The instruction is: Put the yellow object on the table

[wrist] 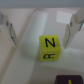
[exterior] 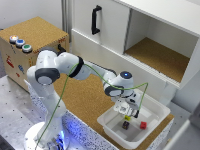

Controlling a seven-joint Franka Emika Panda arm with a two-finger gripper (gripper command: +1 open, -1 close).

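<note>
The yellow object (wrist: pixel 49 48) is a small cube with a black letter on top. It lies inside a white tray (exterior: pixel 156 108), seen in the exterior view (exterior: pixel 127 118) just under my gripper (exterior: pixel 125 110). In the wrist view my gripper (wrist: pixel 40 36) is open, with one finger (wrist: pixel 10 29) on each side of the cube and a gap to each. The brown cork table (exterior: pixel 82 97) spreads under the arm and the tray.
A small dark block (exterior: pixel 125 125) and a small red block (exterior: pixel 143 125) lie in the same tray; the dark one also shows in the wrist view (wrist: pixel 70 79). A cork-topped box with coloured buttons (exterior: pixel 30 42) and a white cabinet with an open shelf (exterior: pixel 160 55) stand behind.
</note>
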